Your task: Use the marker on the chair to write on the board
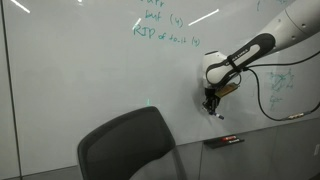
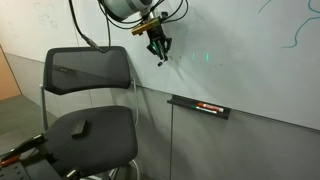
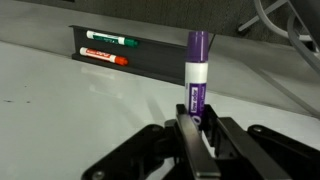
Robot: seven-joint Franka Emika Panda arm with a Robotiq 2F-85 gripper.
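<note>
My gripper (image 3: pixel 200 122) is shut on the marker (image 3: pixel 196 75), a purple and white pen that sticks out past the fingers. In both exterior views the gripper (image 1: pixel 211 101) (image 2: pixel 157 44) hangs in front of the white board (image 1: pixel 80 70) (image 2: pixel 250 60), with the marker (image 1: pixel 215 113) (image 2: pixel 160 58) pointing down and its tip close to the board. I cannot tell whether the tip touches. The dark chair (image 1: pixel 125 145) (image 2: pixel 85 70) stands below the gripper and to one side, apart from it.
A black tray (image 3: pixel 140 62) (image 1: pixel 224 141) (image 2: pixel 198 106) fixed to the board's lower edge holds a green marker (image 3: pixel 108 40) and a red marker (image 3: pixel 105 57). A small dark object (image 2: pixel 80 127) lies on the chair seat. Green handwriting (image 1: pixel 160 30) is on the board above.
</note>
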